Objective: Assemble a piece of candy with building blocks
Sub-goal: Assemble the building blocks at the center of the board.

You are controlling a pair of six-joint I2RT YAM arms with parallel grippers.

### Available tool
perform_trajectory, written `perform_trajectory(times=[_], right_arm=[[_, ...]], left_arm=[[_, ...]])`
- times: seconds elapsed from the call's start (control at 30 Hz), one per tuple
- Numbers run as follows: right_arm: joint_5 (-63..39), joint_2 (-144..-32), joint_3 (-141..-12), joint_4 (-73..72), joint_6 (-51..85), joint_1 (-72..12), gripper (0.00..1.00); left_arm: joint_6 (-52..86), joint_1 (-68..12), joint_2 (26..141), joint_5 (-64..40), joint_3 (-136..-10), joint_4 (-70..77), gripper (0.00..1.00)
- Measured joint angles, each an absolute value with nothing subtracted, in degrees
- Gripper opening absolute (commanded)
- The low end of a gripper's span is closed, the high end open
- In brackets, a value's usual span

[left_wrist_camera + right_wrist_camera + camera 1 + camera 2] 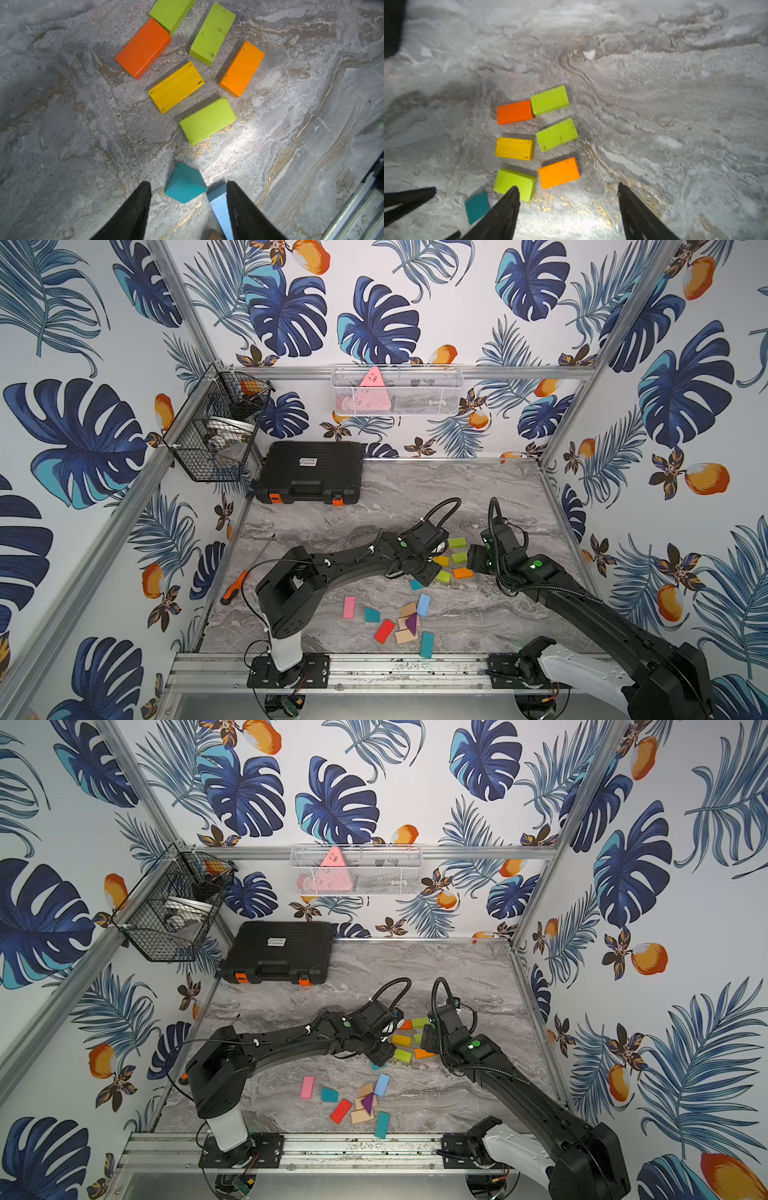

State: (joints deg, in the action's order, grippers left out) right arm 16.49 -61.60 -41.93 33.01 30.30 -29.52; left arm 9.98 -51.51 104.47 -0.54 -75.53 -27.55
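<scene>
Teal block (184, 186) sits between the left gripper's (188, 184) half-spread tips, unclamped; left arm nearer. Right gripper (567, 185) wide, empty, just short of orange block (559, 172).

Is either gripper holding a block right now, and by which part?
Nothing is held. The left gripper stands open with the teal block between its fingers, untouched; the right gripper is open and empty.

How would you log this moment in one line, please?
left tool: open, astride teal block, no grip | right tool: open, empty, near orange block | grouped: six-block cluster | elsewhere: loose blocks
</scene>
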Motion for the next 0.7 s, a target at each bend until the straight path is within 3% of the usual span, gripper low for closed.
perform_trajectory(times=[0.43,0.7], right_arm=[[12.62,-63.68,-40.45,35.92,32.12,-28.36,0.76],[11.11,-66.00,-40.47,35.59,32.32,-27.20,0.70]], left_arm=[[9.04,-53.28,109.56,0.27,-77.49,-28.88,0.64],[8.86,-53.32,111.50,0.27,-76.34,-28.56,0.64]])
